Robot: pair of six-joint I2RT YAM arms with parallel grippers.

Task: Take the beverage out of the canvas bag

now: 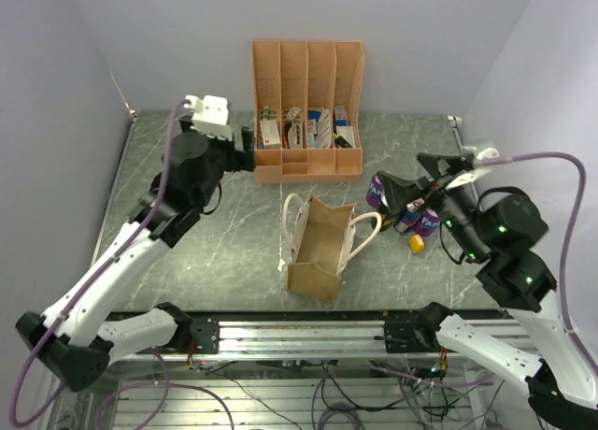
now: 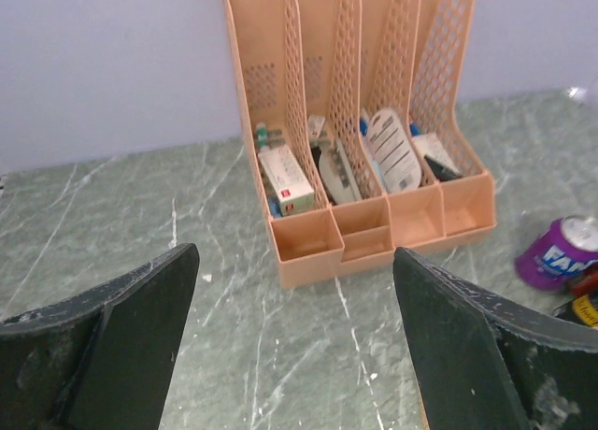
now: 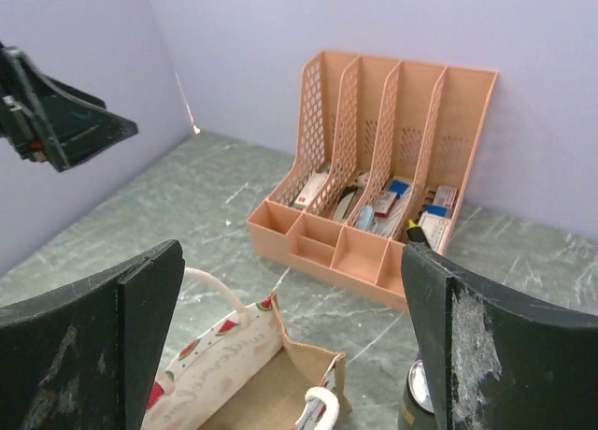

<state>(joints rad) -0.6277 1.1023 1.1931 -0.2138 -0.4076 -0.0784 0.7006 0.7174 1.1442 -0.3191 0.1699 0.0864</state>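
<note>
The tan canvas bag (image 1: 316, 250) with white rope handles stands open in the middle of the table. In the top view its inside shows only the brown bottom. It also shows low in the right wrist view (image 3: 245, 383), with a watermelon print on its side. Several purple beverage cans (image 1: 427, 223) stand on the table to the right of the bag. Several cans show in the left wrist view, and a can top (image 3: 422, 389) in the right wrist view. My right gripper (image 1: 397, 171) (image 3: 290, 252) is open and empty above the cans, right of the bag. My left gripper (image 1: 248, 150) (image 2: 294, 257) is open and empty, far left of the bag.
An orange-pink slotted file organizer (image 1: 307, 112) (image 2: 360, 140) (image 3: 374, 187) holding small boxes and pens stands at the back wall. A small yellow item (image 1: 417, 244) lies by the cans. Walls close in on the left, right and back.
</note>
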